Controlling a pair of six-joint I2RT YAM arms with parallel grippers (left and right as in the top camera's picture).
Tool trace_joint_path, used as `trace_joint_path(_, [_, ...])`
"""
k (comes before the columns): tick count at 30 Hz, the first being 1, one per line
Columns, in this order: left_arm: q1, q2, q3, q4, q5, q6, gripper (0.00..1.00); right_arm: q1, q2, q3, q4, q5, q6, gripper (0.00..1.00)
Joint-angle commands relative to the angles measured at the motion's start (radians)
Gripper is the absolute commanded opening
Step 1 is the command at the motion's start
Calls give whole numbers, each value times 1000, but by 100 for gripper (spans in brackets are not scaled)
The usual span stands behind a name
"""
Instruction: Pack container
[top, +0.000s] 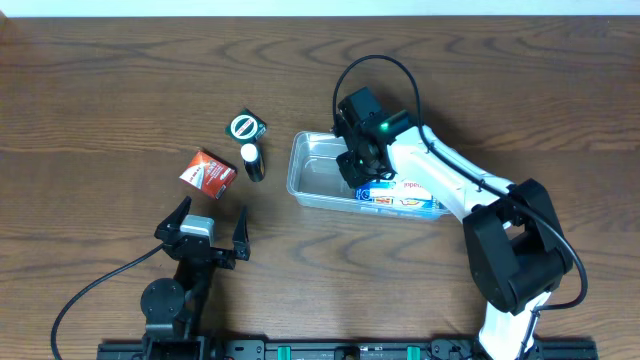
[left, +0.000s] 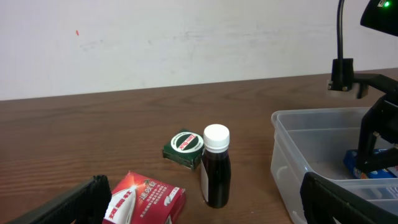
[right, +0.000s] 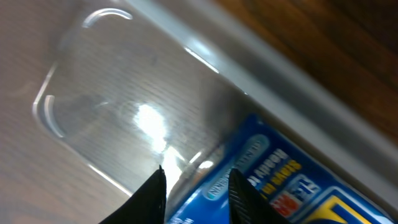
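Note:
The container (top: 312, 172), a clear shallow tub, sits mid-table; it also shows in the left wrist view (left: 292, 149) and the right wrist view (right: 99, 93). A blue and white box (top: 408, 198) lies inside along its front wall. My right gripper (top: 360, 172) is down inside the tub at the box's left end, its fingers (right: 198, 190) close together with the blue box (right: 273, 180) below them. My left gripper (top: 206, 240) is open and empty near the front left, in front of a red box (left: 146, 199).
Left of the tub stand a red box (top: 207, 170), a dark bottle with a white cap (top: 252, 160) and a small green box (top: 245, 127). The bottle (left: 215, 167) and green box (left: 184, 147) also show in the left wrist view.

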Motion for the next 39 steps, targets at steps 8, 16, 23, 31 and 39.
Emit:
trace_joint_path(8, [5, -6, -18, -33, 6, 13, 98, -31, 1, 18, -64, 21, 54, 31])
trace_joint_path(16, [5, -6, -18, -33, 6, 13, 98, -31, 1, 19, -80, -6, 54, 52])
trace_joint_path(23, [5, -6, -18, -33, 6, 13, 98, -30, 1, 28, -93, -52, 13, 54])
trace_joint_path(31, [5, -6, -18, -33, 6, 13, 98, -17, -9, 67, -142, -78, -65, 59])
trace_joint_path(39, [5, -6, -18, -33, 6, 13, 98, 35, -55, 73, -193, -77, -221, 63])
